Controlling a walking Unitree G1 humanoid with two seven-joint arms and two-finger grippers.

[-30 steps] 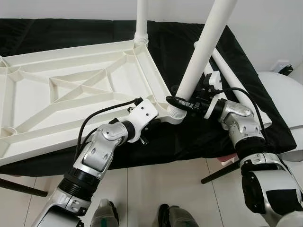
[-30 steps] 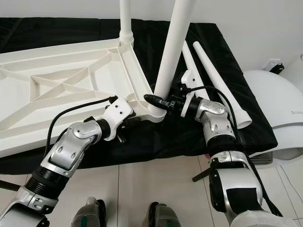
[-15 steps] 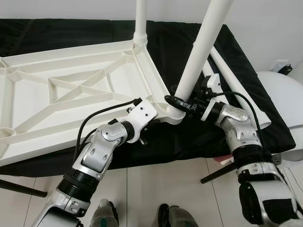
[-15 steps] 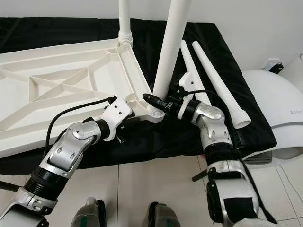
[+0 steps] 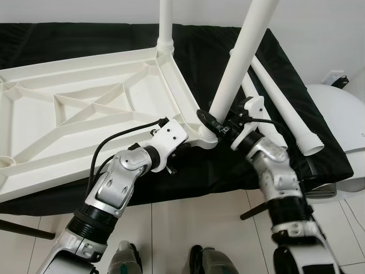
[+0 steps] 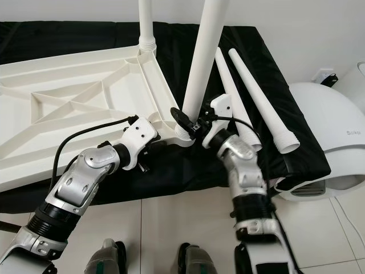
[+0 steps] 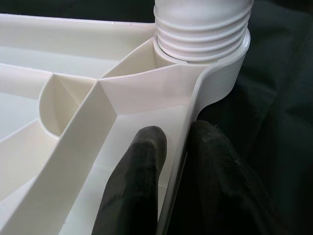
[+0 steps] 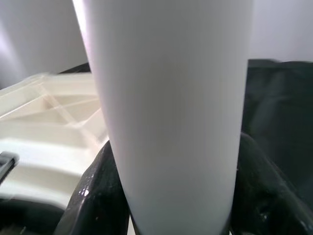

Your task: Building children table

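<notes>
— Step in hand? Going left to right.

— Looks like screwing a leg home. Left hand (image 7: 168, 186) pinching the rim of the upturned tabletop (image 5: 85, 108) on the black-covered bench (image 5: 228, 171), one finger (image 7: 134, 181) inside the wall, the other outside, just short of the corner socket (image 7: 203, 29). Right hand (image 8: 171, 196) wrapped around the leg (image 5: 242, 57), low, just above that socket, fingers (image 8: 93, 196) pressed to both sides.

— Next move?

— Probably twisting the leg until seated, steadying the top meanwhile. Upright now, so no straightening seems needed.

— And beyond the right hand?

— Two spare legs (image 6: 259, 94) lying on the cloth; another leg (image 5: 165, 25) already standing at the far corner.

— Hard to make out?

— Thread depth. Leg tops cut off. Tabletop's left end too.
</notes>
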